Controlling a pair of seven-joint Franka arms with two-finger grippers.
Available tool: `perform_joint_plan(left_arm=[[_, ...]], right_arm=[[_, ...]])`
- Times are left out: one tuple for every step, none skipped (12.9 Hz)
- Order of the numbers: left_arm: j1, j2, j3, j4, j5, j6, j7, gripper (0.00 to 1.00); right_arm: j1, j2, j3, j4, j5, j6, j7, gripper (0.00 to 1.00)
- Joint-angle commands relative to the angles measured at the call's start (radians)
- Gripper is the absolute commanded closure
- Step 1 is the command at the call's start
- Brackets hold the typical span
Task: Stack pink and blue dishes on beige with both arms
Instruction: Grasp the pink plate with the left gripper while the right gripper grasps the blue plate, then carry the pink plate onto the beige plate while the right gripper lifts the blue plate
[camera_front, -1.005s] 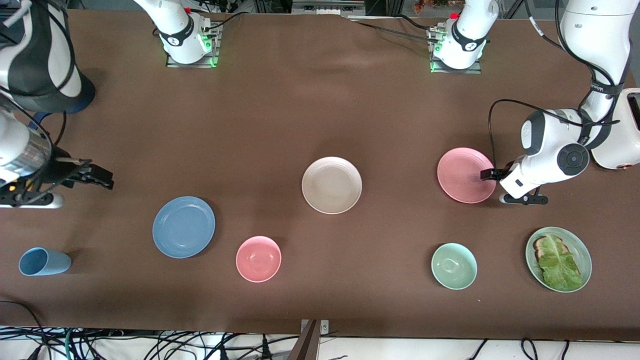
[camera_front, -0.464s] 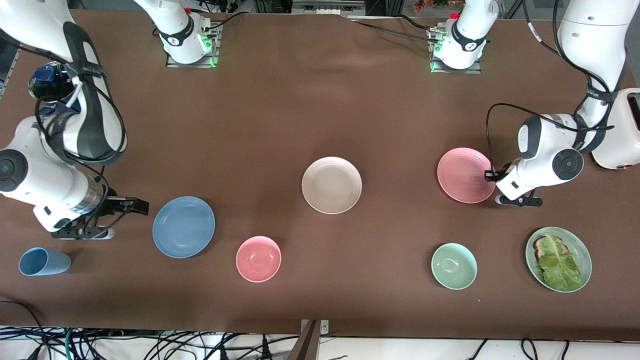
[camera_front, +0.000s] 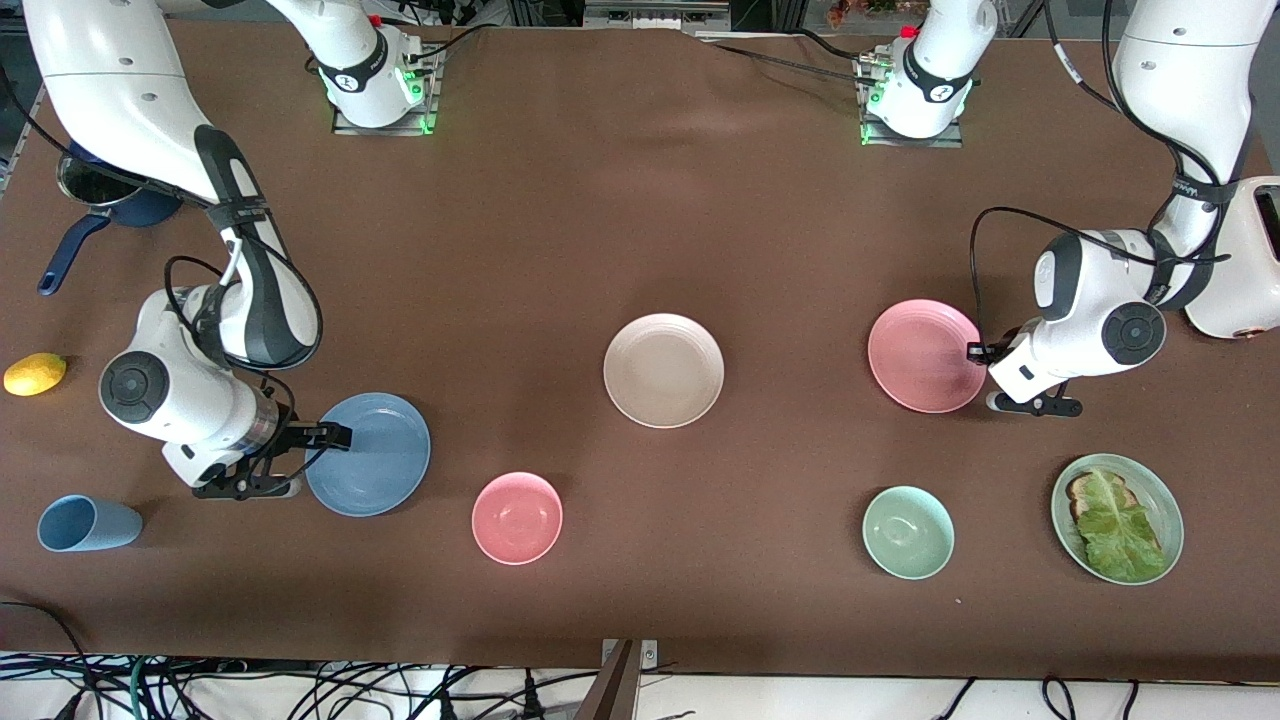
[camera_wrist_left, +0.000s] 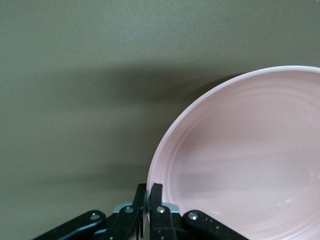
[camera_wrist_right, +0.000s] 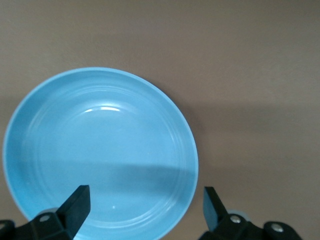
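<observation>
Front view: left end effector (camera_front: 975, 352) clamped on the pink plate (camera_front: 925, 355) rim, right of frame centre; right end effector (camera_front: 335, 436) spread wide at the blue plate (camera_front: 372, 455) edge, lower left; beige plate (camera_front: 663, 370) bare at centre of the surface (camera_front: 640, 200).

Left wrist view: fingers (camera_wrist_left: 156, 192) pinched shut on the pink rim at bottom centre.

Right wrist view: fingers (camera_wrist_right: 76, 202) gaping astride the blue rim.

Grasping step, likely. Next: close right, lift both, carry to beige one after the other.
</observation>
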Motion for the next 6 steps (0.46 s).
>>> perform_joint_plan(left_arm=[[-0.017, 0.006, 0.001, 0.112, 0.010, -0.151, -0.007, 1.00], [-0.034, 0.006, 0.001, 0.155, 0.007, -0.219, -0.038, 1.00], [-0.052, 0.006, 0.002, 0.191, 0.007, -0.260, -0.080, 1.00], [-0.057, 0.009, 0.001, 0.217, 0.007, -0.281, -0.094, 1.00], [-0.060, 0.006, -0.001, 0.226, -0.002, -0.301, -0.098, 1.00], [-0.074, 0.004, 0.001, 0.236, -0.043, -0.307, -0.122, 1.00]], right_arm=[[-0.027, 0.026, 0.002, 0.005, 0.000, 0.023, -0.041, 0.00], [-0.036, 0.032, 0.002, 0.005, 0.001, 0.026, -0.059, 0.00], [-0.041, 0.038, 0.002, 0.005, 0.001, 0.035, -0.063, 0.00], [-0.046, 0.040, 0.002, 0.004, 0.001, 0.037, -0.070, 0.01], [-0.046, 0.044, 0.002, 0.004, 0.003, 0.037, -0.073, 0.04], [-0.047, 0.047, 0.002, 0.004, 0.003, 0.037, -0.073, 0.06]])
